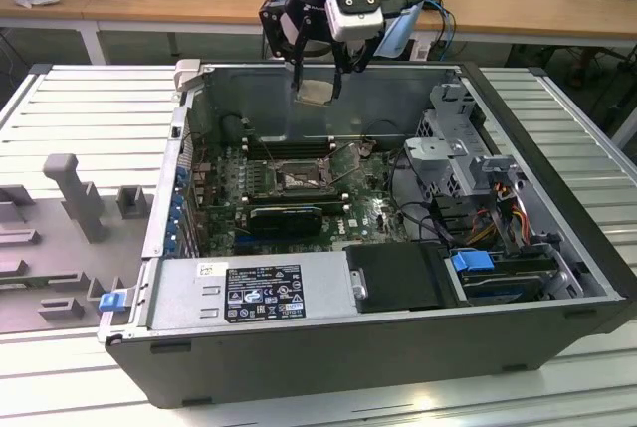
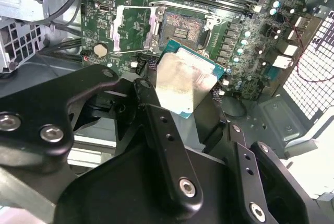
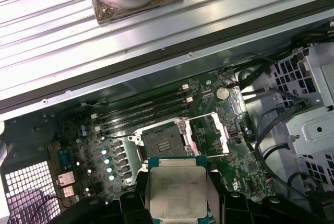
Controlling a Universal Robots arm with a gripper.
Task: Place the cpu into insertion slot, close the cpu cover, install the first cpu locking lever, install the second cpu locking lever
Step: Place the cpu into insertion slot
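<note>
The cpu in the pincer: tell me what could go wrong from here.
1. The pincer holds the cpu by its edges, high above the insertion slot; a slip could drop it onto the green board.
2. The cpu cover lies open right beside the slot, so the pincer might catch it if it goes down off-centre.

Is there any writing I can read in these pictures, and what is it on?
Nothing reads clearly.
Black label on the grey metal box: print too small.
White sticker beside it: too small.
Chip held by the fingers: faint marks, unreadable.
</note>
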